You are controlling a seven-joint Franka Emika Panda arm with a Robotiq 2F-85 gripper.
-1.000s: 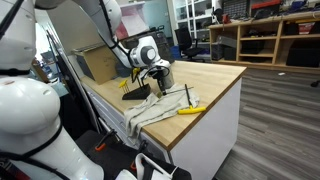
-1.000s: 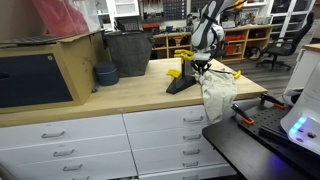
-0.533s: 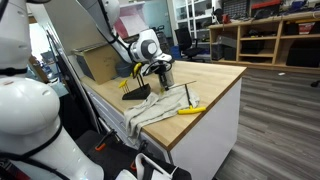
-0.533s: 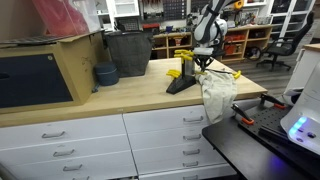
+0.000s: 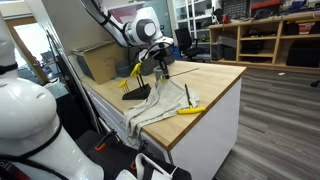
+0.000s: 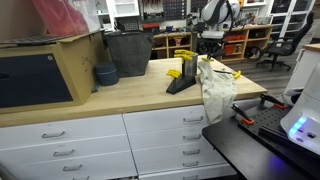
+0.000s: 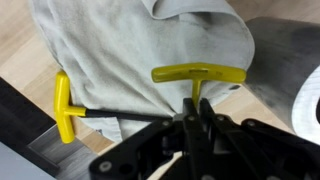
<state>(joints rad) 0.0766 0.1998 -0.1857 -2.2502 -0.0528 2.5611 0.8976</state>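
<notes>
A grey cloth (image 5: 160, 105) hangs over one table edge near a corner. A second T-handle key (image 7: 65, 108) lies at the cloth's edge, with a black stand (image 6: 180, 85) across the cloth from it. A dark bin (image 6: 128, 52) and a cardboard box (image 5: 95, 62) sit toward the back edge. The gripper (image 7: 192, 118) is clamped tight on the shaft of a yellow T-handle key (image 7: 195, 73), held up over the cloth. It's a wooden table (image 6: 120, 95) with workshop shelving (image 5: 270, 35) behind.
</notes>
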